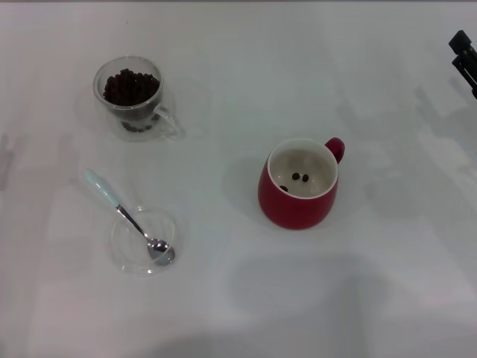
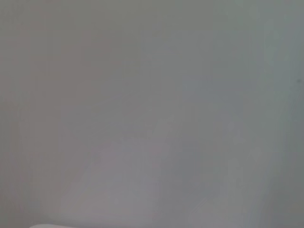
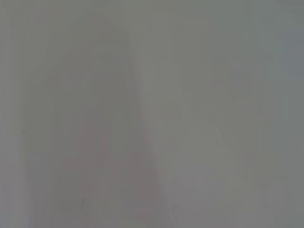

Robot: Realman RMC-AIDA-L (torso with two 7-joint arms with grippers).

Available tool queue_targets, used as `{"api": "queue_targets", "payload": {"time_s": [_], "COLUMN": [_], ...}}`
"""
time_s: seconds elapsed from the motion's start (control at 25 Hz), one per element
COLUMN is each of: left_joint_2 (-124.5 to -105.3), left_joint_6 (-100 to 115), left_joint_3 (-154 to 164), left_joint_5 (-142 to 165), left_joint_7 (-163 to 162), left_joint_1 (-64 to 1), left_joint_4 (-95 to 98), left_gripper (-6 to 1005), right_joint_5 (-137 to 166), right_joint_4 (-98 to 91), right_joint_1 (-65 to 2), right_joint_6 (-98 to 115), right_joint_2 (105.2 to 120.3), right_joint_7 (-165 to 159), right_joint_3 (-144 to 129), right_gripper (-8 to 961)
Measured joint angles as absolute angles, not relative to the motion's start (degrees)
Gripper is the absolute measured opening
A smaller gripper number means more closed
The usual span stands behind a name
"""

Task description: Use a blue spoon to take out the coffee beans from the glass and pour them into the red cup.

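Head view: glass (image 1: 133,95) of coffee beans (image 1: 130,86) at 10 o'clock; blue spoon (image 1: 127,217) at 8 o'clock, bowl on clear saucer (image 1: 119,250); red cup (image 1: 299,183) at centre, holding three beans. Right gripper (image 1: 465,60) at 2 o'clock, jaw state indeterminate. Wrist views: bare white table (image 2: 152,114) only.

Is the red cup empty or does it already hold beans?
Nearly empty: the red cup stands upright with only a few coffee beans on its cream bottom.
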State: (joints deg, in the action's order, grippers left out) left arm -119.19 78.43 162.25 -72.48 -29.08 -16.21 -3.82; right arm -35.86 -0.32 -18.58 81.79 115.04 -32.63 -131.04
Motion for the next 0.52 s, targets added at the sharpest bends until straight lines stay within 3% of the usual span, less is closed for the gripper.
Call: {"api": "queue_targets", "payload": {"time_s": [0.52], "left_joint_2": [-119.17], "left_joint_6": [78.2], "left_joint_3": [162.2], "left_joint_5": [-76.6], "left_joint_7": [-18.2], "left_joint_1": [-18.8], "left_joint_4": [1.6], "left_gripper": [651], "right_joint_5": [-42.5], "right_joint_4": [-3.9], "right_joint_1": [-19.3], "right_joint_6": [79.8], "right_joint_2": [115.13], "right_joint_7": [-29.9], "right_joint_3": [-131.0], "right_gripper": [755]}}
